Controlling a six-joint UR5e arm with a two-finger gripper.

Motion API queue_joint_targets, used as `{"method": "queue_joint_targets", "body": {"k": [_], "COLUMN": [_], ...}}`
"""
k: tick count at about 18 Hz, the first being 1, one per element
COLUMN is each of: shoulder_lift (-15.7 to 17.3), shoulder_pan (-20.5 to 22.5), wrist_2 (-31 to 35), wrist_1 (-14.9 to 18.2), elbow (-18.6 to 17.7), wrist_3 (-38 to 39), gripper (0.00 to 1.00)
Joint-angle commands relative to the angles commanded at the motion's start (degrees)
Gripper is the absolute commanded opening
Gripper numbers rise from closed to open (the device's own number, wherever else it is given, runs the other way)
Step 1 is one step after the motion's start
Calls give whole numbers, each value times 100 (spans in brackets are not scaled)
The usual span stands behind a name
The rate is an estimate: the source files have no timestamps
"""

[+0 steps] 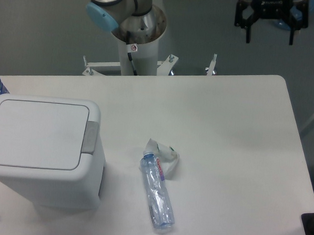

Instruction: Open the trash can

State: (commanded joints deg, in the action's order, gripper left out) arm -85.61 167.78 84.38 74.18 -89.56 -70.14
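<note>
Large white boxy plastic trash can (42, 151) with rounded corners sits at the left end of the white surface (230, 132), near its front and left edges. Flat lid down, grey push tab on its right side. Count: one bin, one clear plastic bottle (157, 191) lying on its side just right of the bin, one crumpled white wrapper (163, 151) touching the bottle's top end. Right half of the surface is bare. Black two-finger gripper (270, 35) hangs high beyond the far right edge, jaws spread, holding nothing.
</note>
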Motion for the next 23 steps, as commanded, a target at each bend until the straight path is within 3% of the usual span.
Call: {"method": "queue_joint_targets", "body": {"k": [12,14,23], "shoulder_lift": [-88,-166,-544], "shoulder_pan": [-167,-307,-1580], "wrist_2": [0,-9,-18], "wrist_1": [0,-52,-991], "elbow": [53,88,53], "wrist_3": [271,770,3257], "gripper": [100,100,100]}}
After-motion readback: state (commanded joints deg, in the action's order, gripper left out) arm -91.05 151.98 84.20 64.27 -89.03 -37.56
